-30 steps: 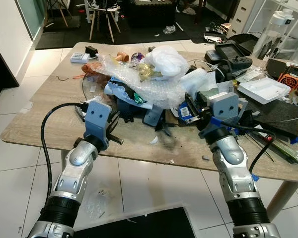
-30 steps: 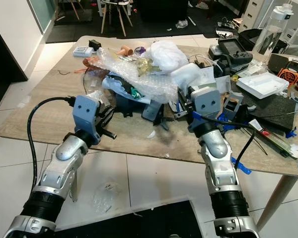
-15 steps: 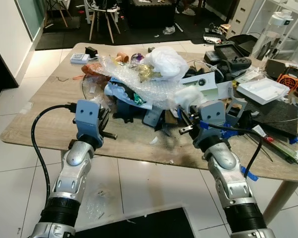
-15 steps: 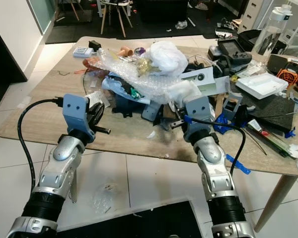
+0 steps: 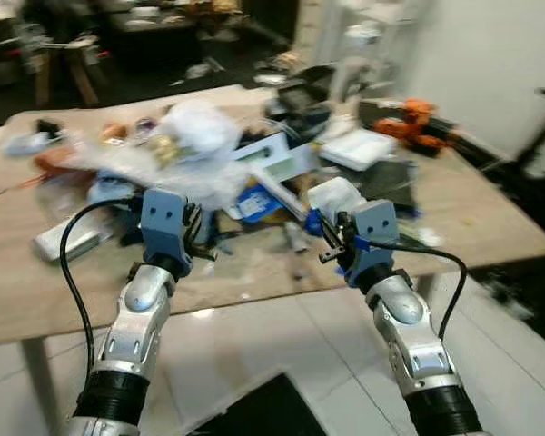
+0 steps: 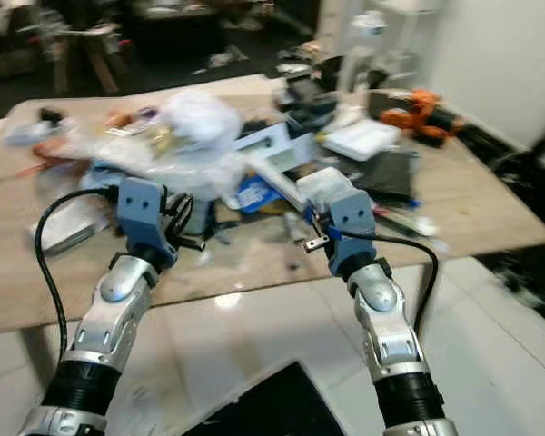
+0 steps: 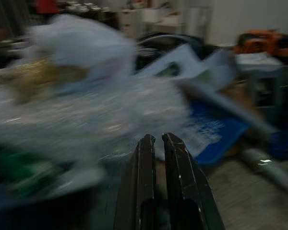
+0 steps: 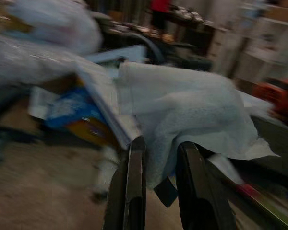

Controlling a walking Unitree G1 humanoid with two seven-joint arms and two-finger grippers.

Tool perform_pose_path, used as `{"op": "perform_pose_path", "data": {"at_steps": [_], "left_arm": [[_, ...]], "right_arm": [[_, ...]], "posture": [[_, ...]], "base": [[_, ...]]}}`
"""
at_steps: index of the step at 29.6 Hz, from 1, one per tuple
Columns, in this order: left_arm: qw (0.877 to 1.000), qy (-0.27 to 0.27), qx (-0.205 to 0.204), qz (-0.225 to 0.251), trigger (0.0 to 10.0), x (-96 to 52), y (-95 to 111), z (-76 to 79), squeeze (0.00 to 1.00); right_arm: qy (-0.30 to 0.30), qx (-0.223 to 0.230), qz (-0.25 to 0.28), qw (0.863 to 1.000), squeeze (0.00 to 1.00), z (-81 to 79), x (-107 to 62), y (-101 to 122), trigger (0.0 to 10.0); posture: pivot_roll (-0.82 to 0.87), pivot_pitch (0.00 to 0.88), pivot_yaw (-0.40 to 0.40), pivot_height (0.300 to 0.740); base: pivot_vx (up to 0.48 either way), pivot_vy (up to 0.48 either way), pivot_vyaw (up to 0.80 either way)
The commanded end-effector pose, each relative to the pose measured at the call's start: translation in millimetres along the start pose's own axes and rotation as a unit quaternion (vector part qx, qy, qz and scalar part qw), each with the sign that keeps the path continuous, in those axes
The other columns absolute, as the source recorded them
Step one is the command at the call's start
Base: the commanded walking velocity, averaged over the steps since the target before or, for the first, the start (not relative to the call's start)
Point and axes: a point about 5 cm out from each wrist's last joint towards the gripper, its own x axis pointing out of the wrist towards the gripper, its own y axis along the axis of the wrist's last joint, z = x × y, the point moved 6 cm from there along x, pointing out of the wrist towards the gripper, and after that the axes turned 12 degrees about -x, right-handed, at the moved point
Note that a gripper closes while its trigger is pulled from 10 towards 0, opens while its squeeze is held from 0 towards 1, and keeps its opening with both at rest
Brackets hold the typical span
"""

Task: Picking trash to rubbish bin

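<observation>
A heap of trash lies on the wooden table [image 5: 454, 222]: bubble wrap [image 5: 109, 168], a white plastic bag [image 5: 195, 127] and blue packaging [image 5: 254, 204]. My right gripper [image 5: 331, 243] is held over the table's near edge and is shut on a crumpled white paper towel [image 8: 182, 103], which drapes over its fingers [image 8: 134, 163]. The same towel [image 5: 334, 195] shows just beyond the gripper in the eye view. My left gripper [image 5: 203, 243] is shut on nothing, in front of the bubble wrap [image 7: 86, 115]. All views are blurred.
Beyond the heap the table carries a white tray [image 5: 359, 145], a black case [image 5: 300, 95], a black mat [image 5: 395, 182] and orange gear [image 5: 418, 118]. Tiled floor [image 5: 282, 336] lies below the near edge, with a dark mat [image 5: 254, 409] at my feet.
The whole picture has swung and blurred, so the camera has turned to the right. The right gripper has drawn back from the heap with the white paper towel in it.
</observation>
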Motion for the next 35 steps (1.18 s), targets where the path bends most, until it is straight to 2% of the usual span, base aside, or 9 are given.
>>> {"op": "perform_pose_path", "data": {"at_steps": [1,11,14,19,29,32,35], "left_arm": [[1.0,-0.003,0.0,-0.001,10.0,-2.2,-3.1,3.8,0.0],[1.0,-0.004,-0.004,-0.002,10.0,-1.7,-4.6,7.4,0.0],[0.999,-0.002,0.026,-0.019,10.0,-4.7,-13.8,4.4,0.0],[0.999,0.027,0.015,-0.02,10.0,-9.1,-17.9,-5.1,0.0],[0.999,0.019,0.011,-0.025,10.0,-9.5,-22.1,1.1,0.0],[0.998,0.03,0.025,-0.041,10.0,-9.5,-30.2,1.2,0.0],[0.999,0.02,0.021,-0.042,10.0,-10.0,-34.0,7.7,0.0]], "right_arm": [[-0.001,0.0,-0.007,1.0,0.0,0.3,-2.7,-4.5,10.0],[0.009,-0.007,-0.012,1.0,0.0,-6.0,-6.7,-8.0,10.0],[0.011,-0.007,-0.015,1.0,0.0,-6.8,-8.1,-10.3,10.0],[0.013,-0.01,-0.02,1.0,0.0,-6.9,-9.7,-14.6,10.0],[0.013,-0.004,-0.034,0.999,0.0,-9.5,-12.8,-23.1,10.0],[0.016,0.008,-0.056,0.998,0.0,-13.9,-15.1,-32.4,10.0],[0.016,0.008,-0.063,0.998,0.0,-15.5,-18.0,-36.8,10.0]], "posture": [[-0.1,0.071,-0.009,0.74],[-0.1,0.069,-0.012,0.74],[-0.1,0.069,-0.017,0.74],[-0.1,0.065,-0.021,0.74],[-0.1,0.063,-0.018,0.74],[-0.1,0.062,-0.018,0.74],[-0.1,0.064,-0.018,0.74]], "base": [[0.0,0.0,-0.8],[0.0,0.0,-0.8],[0.0,0.0,-0.8],[0.0,0.0,-0.8],[0.0,0.0,-0.8],[0.0,0.0,-0.8],[0.0,0.0,-0.8]]}}
